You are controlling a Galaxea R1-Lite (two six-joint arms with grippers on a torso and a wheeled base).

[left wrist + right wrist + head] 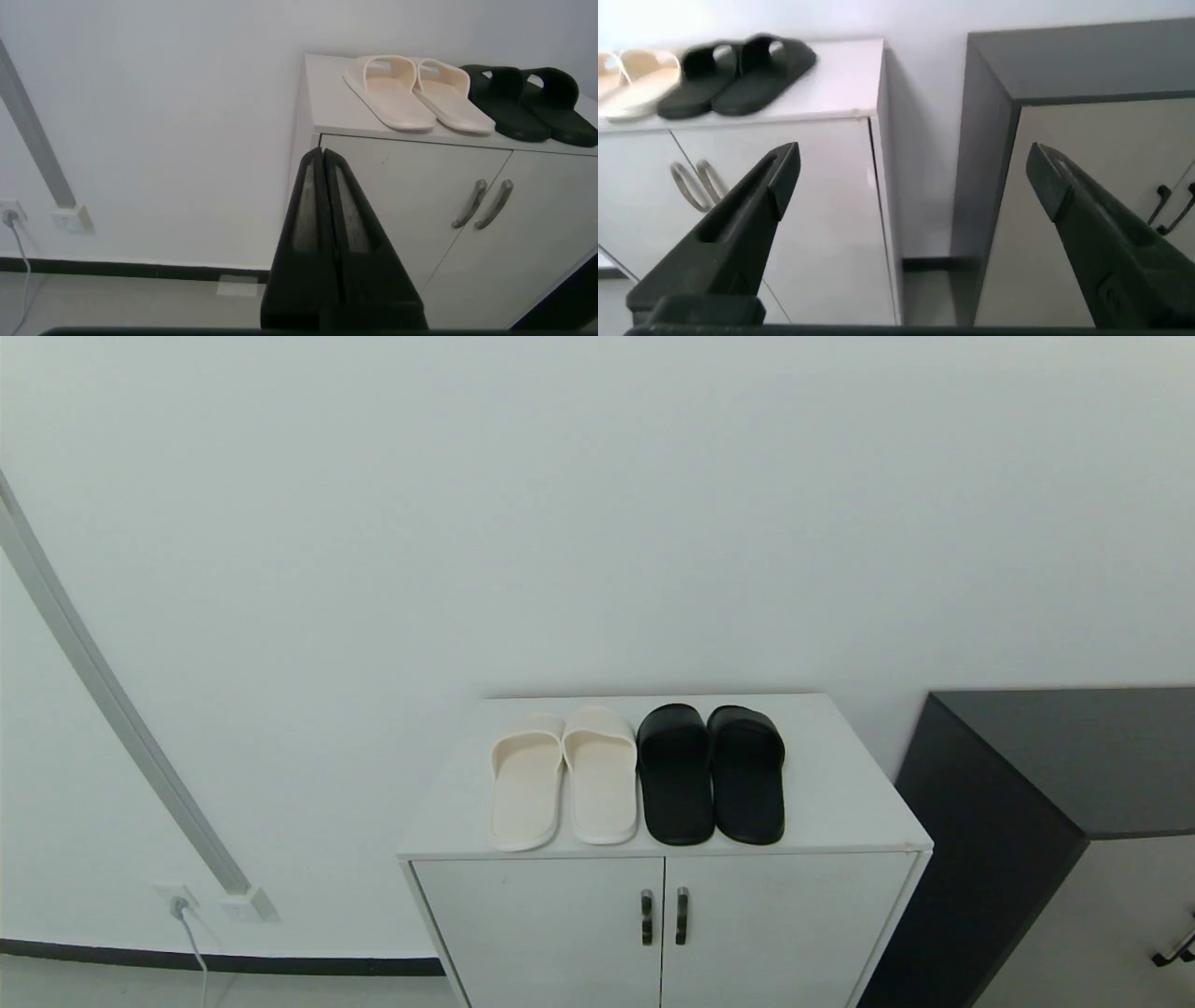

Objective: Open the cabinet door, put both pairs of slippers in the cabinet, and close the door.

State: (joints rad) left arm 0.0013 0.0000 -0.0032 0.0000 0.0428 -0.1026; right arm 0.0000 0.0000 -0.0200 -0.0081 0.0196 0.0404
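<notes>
L pincer point(323, 161) together, R pincer point(913, 154) apart; cabinet point(551, 933) shut, white slippers point(602, 784) & black slippers point(674, 775) on top.

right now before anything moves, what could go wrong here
The two handles sit close together, so a gripper could catch both.
The white slippers and black slippers lie at the front edge of the cabinet; a rising arm might knock them off.
The left gripper is shut and must open before grasping.
</notes>
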